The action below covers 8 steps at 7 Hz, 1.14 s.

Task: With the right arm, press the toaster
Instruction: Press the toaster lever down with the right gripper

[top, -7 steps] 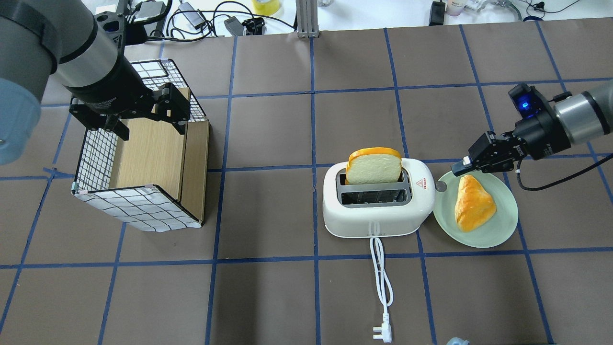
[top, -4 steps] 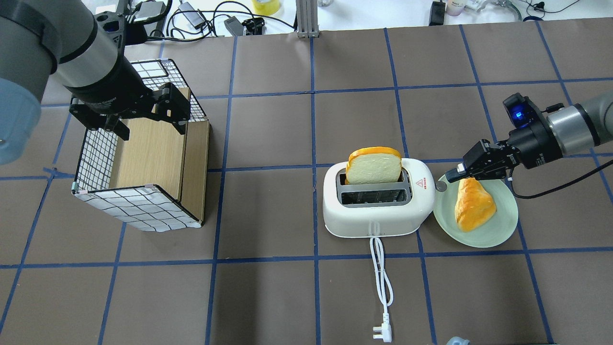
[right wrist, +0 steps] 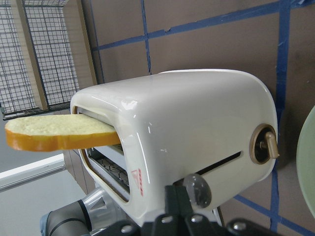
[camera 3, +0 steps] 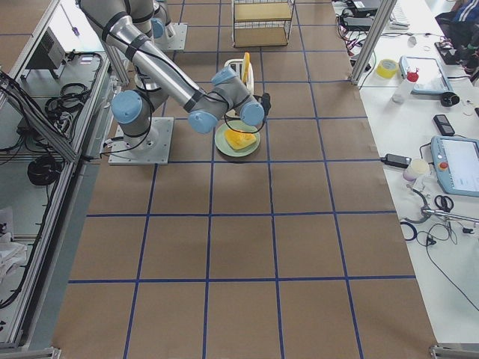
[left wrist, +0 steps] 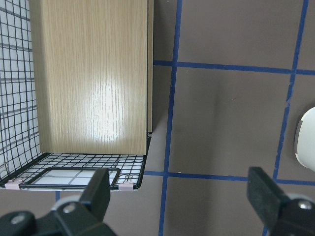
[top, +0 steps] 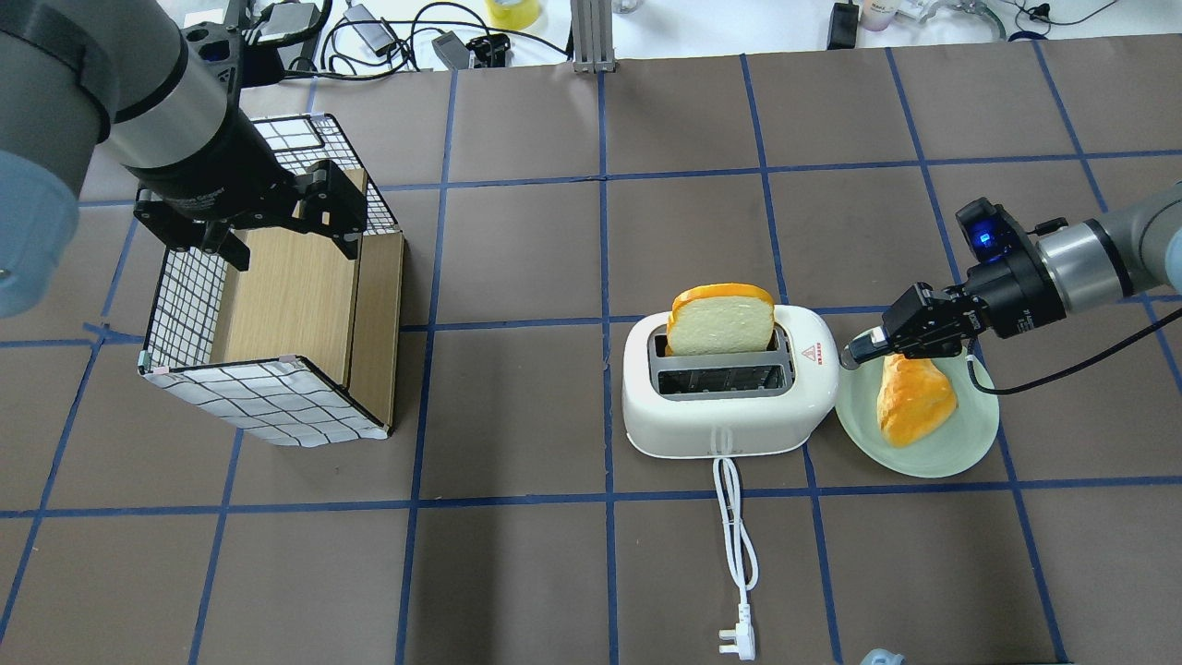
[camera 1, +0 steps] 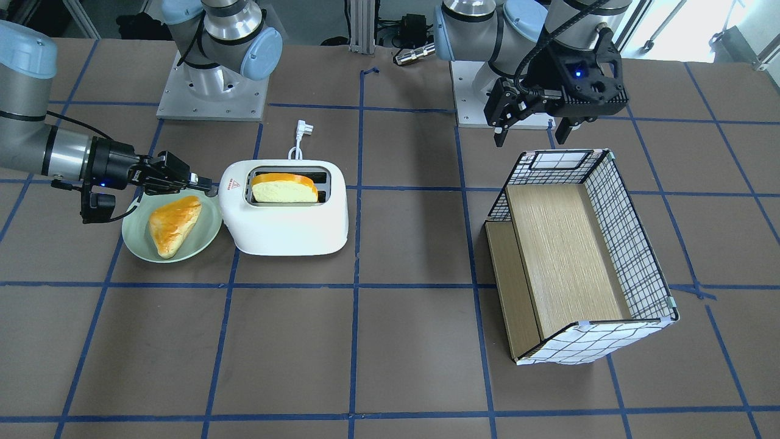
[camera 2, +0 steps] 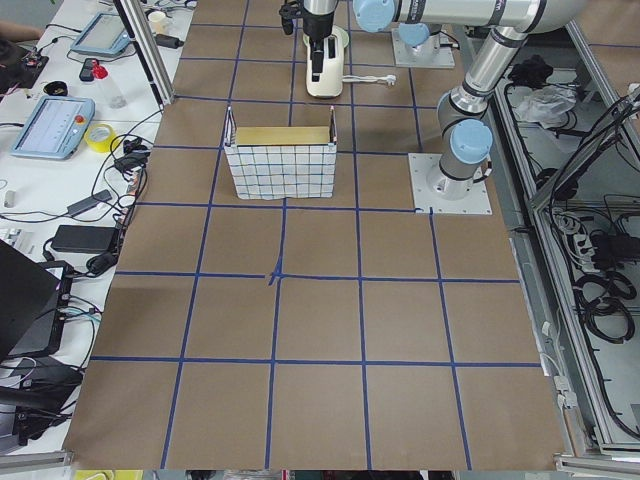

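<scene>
The right gripper (top: pixel 853 351), fingers pinched together on nothing, sits at the grey lever knob (right wrist: pixel 197 191) on the near end of the toaster (top: pixel 720 420), above the green plate (top: pixel 960 441); I cannot tell if it touches. The toaster's length runs away toward the robot's left, so the press likely goes straight down. Well apart, the left gripper (top: pixel 282 235) hangs spread open over the checked box (top: pixel 268 406).

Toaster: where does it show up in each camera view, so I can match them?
Front-facing: toaster left of centre.
Overhead: right of centre.
Exterior left: top, far end.
Exterior right: top, mostly behind the near arm.
Left wrist: white sliver, right edge.
Right wrist: fills the frame.
Shared landmark: bread slice in its slot.
</scene>
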Available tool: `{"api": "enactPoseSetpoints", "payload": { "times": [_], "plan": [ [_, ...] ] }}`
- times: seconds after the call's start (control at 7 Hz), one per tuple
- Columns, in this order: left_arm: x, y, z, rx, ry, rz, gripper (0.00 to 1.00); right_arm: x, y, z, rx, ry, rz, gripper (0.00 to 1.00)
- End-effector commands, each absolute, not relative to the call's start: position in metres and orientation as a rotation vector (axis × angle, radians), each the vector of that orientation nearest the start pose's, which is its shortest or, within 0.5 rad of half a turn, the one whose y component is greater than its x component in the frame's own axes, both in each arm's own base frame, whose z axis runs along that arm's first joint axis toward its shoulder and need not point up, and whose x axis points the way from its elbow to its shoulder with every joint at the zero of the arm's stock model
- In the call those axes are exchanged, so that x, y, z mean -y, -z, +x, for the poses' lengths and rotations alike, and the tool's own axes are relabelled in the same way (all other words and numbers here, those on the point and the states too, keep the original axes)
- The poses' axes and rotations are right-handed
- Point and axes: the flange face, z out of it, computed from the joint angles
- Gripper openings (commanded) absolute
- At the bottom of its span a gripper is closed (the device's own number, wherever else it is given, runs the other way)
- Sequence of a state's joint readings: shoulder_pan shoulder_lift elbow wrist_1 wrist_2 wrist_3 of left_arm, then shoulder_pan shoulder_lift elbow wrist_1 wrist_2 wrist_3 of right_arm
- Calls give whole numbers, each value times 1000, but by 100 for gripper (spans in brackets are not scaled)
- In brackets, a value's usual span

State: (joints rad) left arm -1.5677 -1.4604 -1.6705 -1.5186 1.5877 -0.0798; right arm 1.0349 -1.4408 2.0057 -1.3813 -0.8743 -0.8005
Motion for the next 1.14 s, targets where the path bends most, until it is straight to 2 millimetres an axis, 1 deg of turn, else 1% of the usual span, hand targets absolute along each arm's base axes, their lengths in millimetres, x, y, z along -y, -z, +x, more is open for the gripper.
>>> {"api": "enactPoseSetpoints", "payload": {
  "times": [0.0,0.71,0.86,1.0],
  "plan": [
    [451,-496,-130,-3123,99,-130,100,449,-234,-37,-2176,-176,22,0],
    [451,-496,-130,-3121,99,-130,100,455,-218,-42,-2198,-164,-2,0],
    [451,-496,-130,-3123,99,-130,100,452,-211,-40,-2200,-161,-4,0],
    [451,-496,-130,-3123,99,-130,100,451,-208,-39,-2204,-155,-5,0]
  ]
}}
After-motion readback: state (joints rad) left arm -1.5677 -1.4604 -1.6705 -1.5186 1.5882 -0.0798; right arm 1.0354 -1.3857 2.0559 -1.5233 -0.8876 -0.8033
